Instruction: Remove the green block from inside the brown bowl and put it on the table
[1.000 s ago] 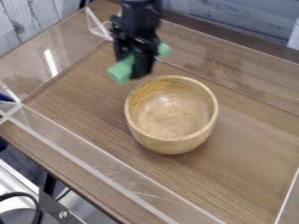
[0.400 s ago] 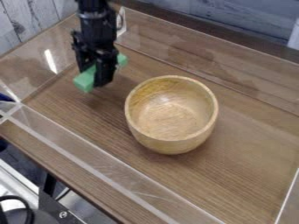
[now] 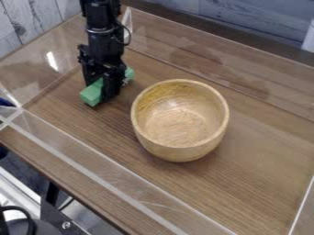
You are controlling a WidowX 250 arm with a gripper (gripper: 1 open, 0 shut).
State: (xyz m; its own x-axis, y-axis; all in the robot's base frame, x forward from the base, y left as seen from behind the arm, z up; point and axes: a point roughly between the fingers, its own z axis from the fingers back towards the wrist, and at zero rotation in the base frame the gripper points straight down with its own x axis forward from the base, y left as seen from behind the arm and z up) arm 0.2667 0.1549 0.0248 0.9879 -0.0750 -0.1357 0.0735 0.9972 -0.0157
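1. Green block [image 3: 92, 93] sits low between my fingers [image 3: 112, 77], out of the bowl and down at the tabletop, left of the bowl as the camera sees it; I cannot tell whether its underside is touching the wood.
2. My gripper [image 3: 106, 84] points straight down, its jaws part-way apart and closed against the block's sides, so the block is what I have hold of.
3. Only the lower left part and a smaller right end of the block show; the rest is hidden behind my dark fingers.
4. Just to the right stands the brown bowl [image 3: 181, 118], upright, with nothing inside it, its wood grain visible on the floor of the bowl.
5. Block and bowl are near each other but apart, with a strip of bare wood between them.
6. Both are on the table [image 3: 245, 83], whose clear acrylic walls [image 3: 86, 156] run along its edges.
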